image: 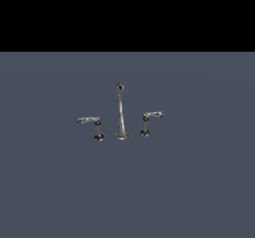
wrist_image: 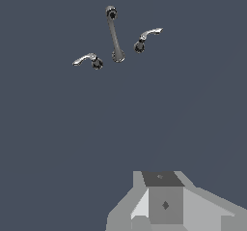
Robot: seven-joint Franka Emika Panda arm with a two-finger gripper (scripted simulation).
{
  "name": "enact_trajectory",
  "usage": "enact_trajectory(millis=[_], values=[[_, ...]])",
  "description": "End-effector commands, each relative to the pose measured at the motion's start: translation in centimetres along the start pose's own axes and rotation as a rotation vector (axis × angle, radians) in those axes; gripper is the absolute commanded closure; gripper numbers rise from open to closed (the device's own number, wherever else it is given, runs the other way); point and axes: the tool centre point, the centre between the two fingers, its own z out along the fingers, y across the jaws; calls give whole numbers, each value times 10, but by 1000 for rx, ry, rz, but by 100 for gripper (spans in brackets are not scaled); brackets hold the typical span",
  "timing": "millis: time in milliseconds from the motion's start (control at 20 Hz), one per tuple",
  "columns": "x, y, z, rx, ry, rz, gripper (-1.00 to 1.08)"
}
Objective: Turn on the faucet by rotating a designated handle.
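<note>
Exterior view, L to R across the flat grey-blue floor (image: 60,192): first the handle (image: 90,122), a chrome lever w/ the longer thin curved arm. Its arm points toward 9 o'clock from a short post on a dark round base, which sits at approx 8 o'clock from the foot of the spout. Next, dead centre, the faucet (image: 120,113) w/ its tall slender spout, upright, flared at the foot, dark knob at the tip at 12 o'clock. Then the shorter handle (image: 149,120), its arm pointing toward 3 o'clock, post at approx 3 o'clock from the spout foot. The three pieces stand near each other but apart, none touching. No containers in either view; nothing holds or carries anything else apart from the floor itself.

The arm doesn't show in the exterior view.

Wrist view: same set seen from above. Long-armed handle (wrist_image: 87,60), then the spout (wrist_image: 114,34) leaning in perspective, then the shorter handle (wrist_image: 147,36). The gripper (wrist_image: 161,203) shows only as pale grey blocky body w/ a darker square face, well apart from the faucet w/ bare floor between. Fingertips not visible, so can't tell whether the fingers are wide or narrow. Nothing visible in its grasp. The handle is untouched.
</note>
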Motion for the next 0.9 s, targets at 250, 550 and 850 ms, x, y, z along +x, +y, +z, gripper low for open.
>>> enact_trajectory(millis=[250,550,850], values=[[13,-34,41,8,2,156,108],[27,-61,75,15,3,282,108],[46,-86,108,22,4,406,108]])
